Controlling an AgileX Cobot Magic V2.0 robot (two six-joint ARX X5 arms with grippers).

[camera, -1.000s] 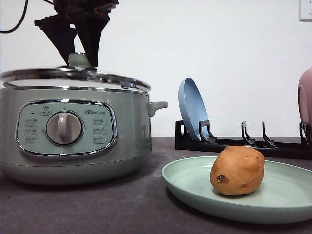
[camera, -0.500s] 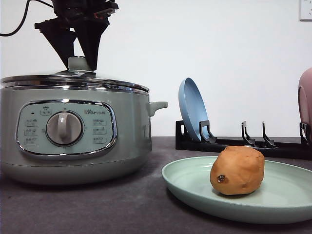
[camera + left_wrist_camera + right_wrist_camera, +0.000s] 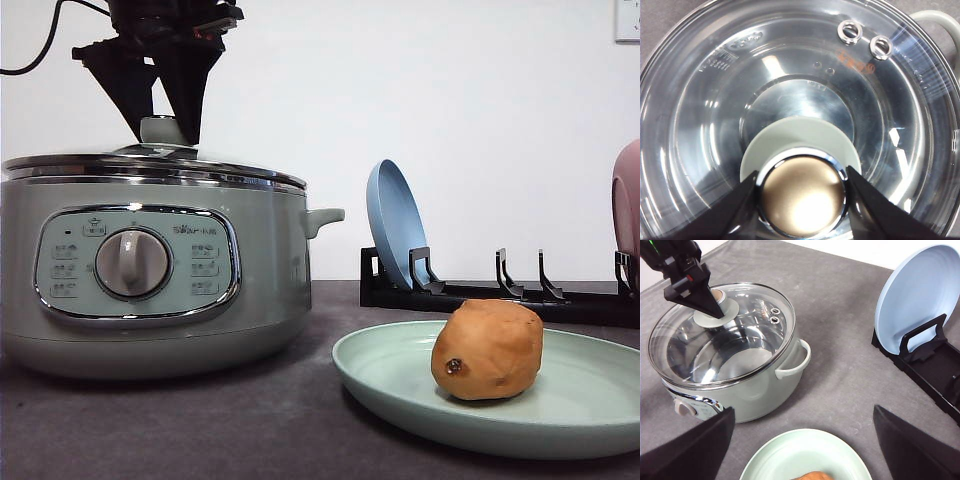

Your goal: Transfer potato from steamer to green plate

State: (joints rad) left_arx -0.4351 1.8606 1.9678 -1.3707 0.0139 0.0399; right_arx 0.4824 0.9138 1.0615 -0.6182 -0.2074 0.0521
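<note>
– Potato [image 3: 487,350]: where?
– On the green plate [image 3: 400,385], dark eye facing the front camera, no clear long axis; the right wrist view catches just its top sliver.
– Steamer [image 3: 150,270]?
– Lid on. Left gripper [image 3: 801,189] straddles the knob [image 3: 802,195]; contact unclear. Right gripper [image 3: 800,450] spread wide, tips in view

Plain white wall [image 3: 480,110] behind a dark grey cloth-covered table [image 3: 250,420], evenly lit

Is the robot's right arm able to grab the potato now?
Probably yes. The potato sits uncovered on the green plate, and the right gripper hangs open above the plate with nothing between them.
</note>
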